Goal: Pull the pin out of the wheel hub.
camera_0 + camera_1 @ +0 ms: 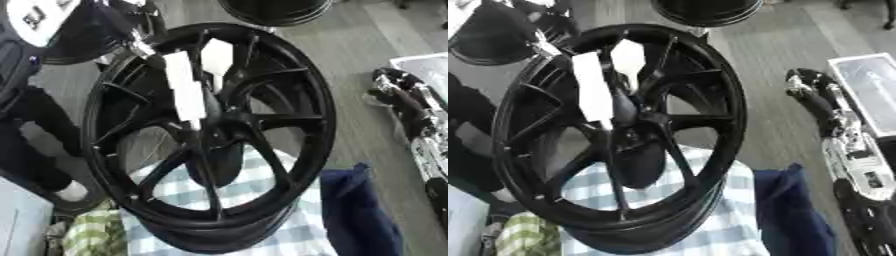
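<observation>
Up close, I am looking down on the black wheel hub (210, 135) standing on a checked cloth (280, 220); my right hand (815, 95) is hanging beside it, fingers unclear. Two white strips (184, 85) are crossing the spokes; I judge a straight pull best.

Right arm (846, 145) black, glossy, silver joints, dark fingers (802, 80)

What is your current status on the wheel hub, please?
Left hand reaching in at the wheel's upper-left rim, fingers straight. Right hand idle beside the wheel. Pin not visible. Nothing blocking.
</observation>
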